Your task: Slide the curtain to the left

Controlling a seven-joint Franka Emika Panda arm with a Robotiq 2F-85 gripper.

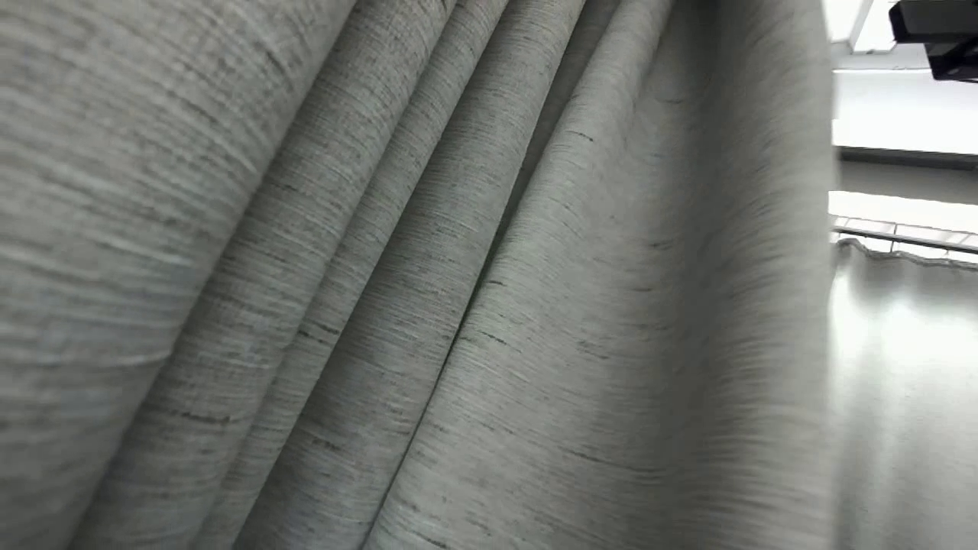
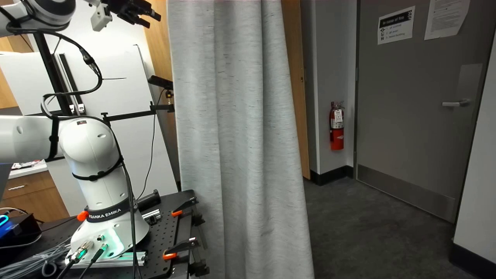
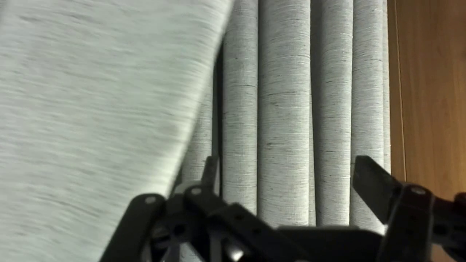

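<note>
The light-grey curtain (image 2: 240, 128) hangs in long folds in an exterior view, and it fills most of another exterior view (image 1: 489, 290). In the wrist view the curtain (image 3: 284, 109) shows several upright folds beyond and between my fingers. A large, blurred fold lies closer to the camera at the left, outside my left finger. My gripper (image 3: 286, 165) is open, with its fingers wide apart and nothing held between them. In an exterior view the gripper (image 2: 151, 20) is at the top, pointing toward the curtain's left edge. Whether a fingertip touches the fabric I cannot tell.
A wooden panel (image 3: 433, 91) stands right of the folds. A camera on a bracket (image 2: 161, 82) is close to the curtain's left edge. The black table (image 2: 162, 221) has clamps at its edge by the curtain. A fire extinguisher (image 2: 336, 126) and grey door (image 2: 410, 116) stand at right.
</note>
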